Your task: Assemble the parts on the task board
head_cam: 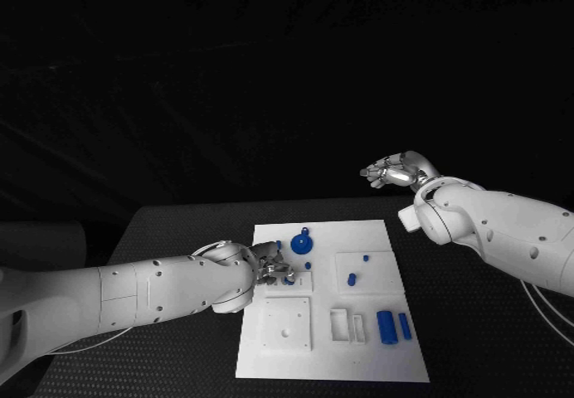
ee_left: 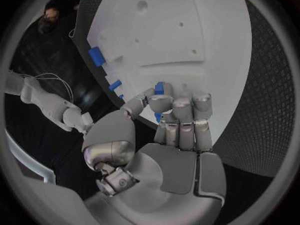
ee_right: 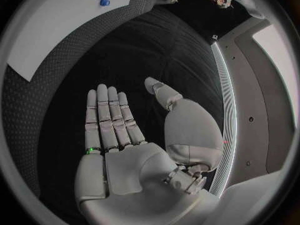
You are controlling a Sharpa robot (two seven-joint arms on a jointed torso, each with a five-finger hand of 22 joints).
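The white task board (head_cam: pixel 341 348) lies in the middle of the black table. My left hand (head_cam: pixel 270 270) rests at the board's left edge, fingers curled round a small blue part (ee_left: pixel 159 88) pinched against the thumb. A round blue disc (head_cam: pixel 302 244) lies near the far edge, and two small blue pegs (head_cam: pixel 352 279) stand mid-board. A blue cylinder (head_cam: pixel 386 326) and a thin blue bar (head_cam: pixel 406 326) lie at the near right. My right hand (head_cam: pixel 392 174) hangs raised beyond the board's far right corner, fingers part open and close together, holding nothing (ee_right: pixel 119 130).
White raised blocks (head_cam: pixel 287 322) and slotted holders (head_cam: pixel 348 325) sit on the near half of the board. Black table mat (head_cam: pixel 479 332) surrounds the board on all sides. The board's corner (ee_right: pixel 56 30) shows past my right hand's fingers.
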